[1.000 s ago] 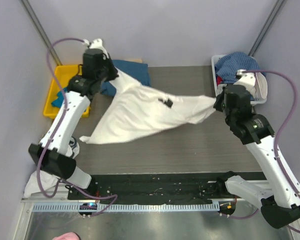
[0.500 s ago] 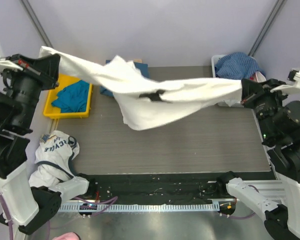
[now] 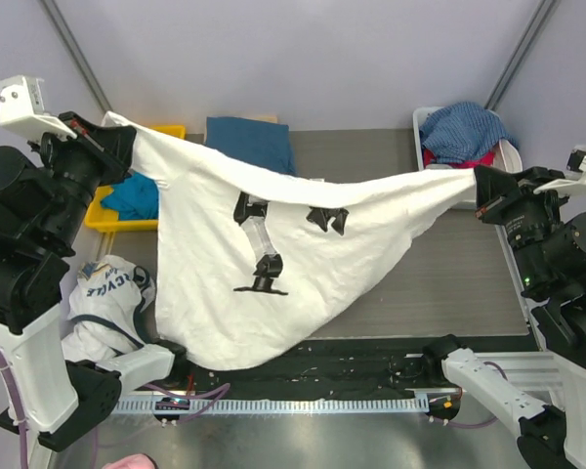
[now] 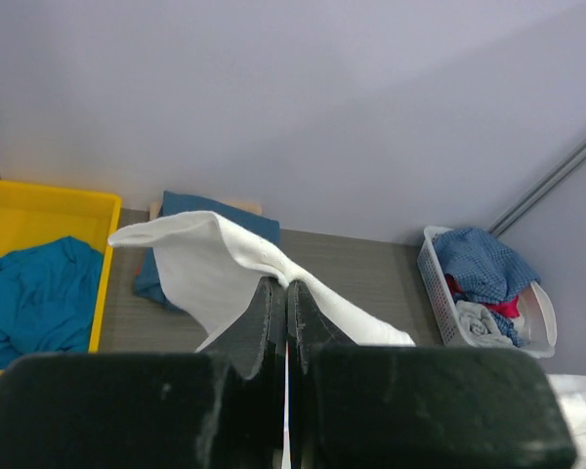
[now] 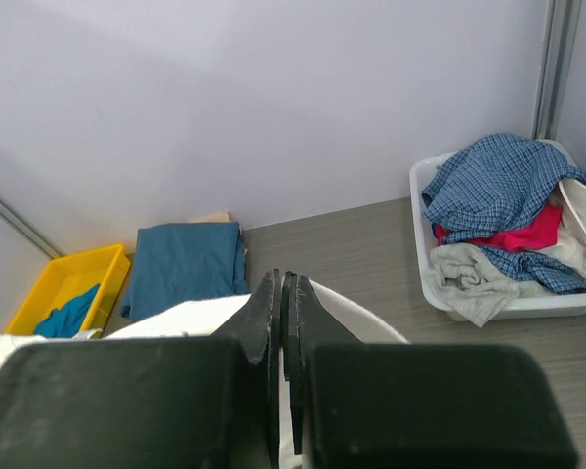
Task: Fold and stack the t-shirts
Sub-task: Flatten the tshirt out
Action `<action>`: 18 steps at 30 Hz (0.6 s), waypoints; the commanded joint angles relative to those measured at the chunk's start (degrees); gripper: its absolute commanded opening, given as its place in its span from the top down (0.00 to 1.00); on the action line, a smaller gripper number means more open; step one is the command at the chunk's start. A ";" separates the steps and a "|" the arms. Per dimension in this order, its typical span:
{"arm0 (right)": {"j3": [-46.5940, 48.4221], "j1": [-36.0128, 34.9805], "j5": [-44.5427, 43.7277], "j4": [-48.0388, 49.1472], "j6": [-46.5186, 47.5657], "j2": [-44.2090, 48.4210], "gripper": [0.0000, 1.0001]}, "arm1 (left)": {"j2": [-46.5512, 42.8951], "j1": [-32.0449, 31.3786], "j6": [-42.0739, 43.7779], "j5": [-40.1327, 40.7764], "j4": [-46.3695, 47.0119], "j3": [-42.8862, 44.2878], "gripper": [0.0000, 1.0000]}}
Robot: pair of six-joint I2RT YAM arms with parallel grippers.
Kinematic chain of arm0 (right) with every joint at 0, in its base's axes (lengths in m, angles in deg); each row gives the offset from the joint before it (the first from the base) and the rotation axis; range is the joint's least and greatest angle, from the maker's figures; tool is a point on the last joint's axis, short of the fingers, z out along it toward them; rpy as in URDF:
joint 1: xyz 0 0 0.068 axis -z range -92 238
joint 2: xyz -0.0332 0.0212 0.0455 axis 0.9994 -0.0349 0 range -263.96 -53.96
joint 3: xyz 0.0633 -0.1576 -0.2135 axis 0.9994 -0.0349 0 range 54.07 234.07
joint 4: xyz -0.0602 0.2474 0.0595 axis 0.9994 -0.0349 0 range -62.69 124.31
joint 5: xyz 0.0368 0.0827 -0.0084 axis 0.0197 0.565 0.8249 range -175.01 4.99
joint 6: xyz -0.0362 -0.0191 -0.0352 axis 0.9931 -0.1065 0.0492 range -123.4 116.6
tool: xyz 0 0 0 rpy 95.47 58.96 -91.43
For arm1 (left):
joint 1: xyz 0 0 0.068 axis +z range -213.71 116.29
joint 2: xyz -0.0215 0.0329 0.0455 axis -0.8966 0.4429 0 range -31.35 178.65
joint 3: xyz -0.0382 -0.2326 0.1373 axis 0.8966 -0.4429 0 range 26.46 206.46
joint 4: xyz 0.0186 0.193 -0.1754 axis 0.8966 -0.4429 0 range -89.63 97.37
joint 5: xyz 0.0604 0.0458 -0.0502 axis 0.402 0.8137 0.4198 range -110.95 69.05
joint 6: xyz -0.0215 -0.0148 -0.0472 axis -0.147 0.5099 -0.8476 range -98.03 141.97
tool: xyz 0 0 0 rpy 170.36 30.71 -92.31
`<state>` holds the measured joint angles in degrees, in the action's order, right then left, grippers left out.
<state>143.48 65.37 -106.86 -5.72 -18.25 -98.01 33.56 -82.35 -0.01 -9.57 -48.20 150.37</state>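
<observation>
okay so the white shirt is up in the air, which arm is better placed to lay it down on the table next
Neither alone. The left gripper and right gripper are each shut on a corner of the white t-shirt, stretched between them above the table; probably both should lower together.

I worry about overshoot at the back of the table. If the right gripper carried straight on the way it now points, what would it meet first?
Probably the wall at the table's back, ahead of the right gripper, which is shut on the white t-shirt; depth is unclear.

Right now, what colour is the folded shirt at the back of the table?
Dark blue shirt; the top view shows it best.
</observation>
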 commanded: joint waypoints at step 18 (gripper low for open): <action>1.83 0.22 11.66 2.76 3.86 6.26 0.99 | -10.32 0.26 1.67 7.87 13.01 0.38 1.00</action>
<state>144.31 65.37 -94.57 -7.25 -16.50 -91.83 24.81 -82.32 0.34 -4.22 -45.14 153.33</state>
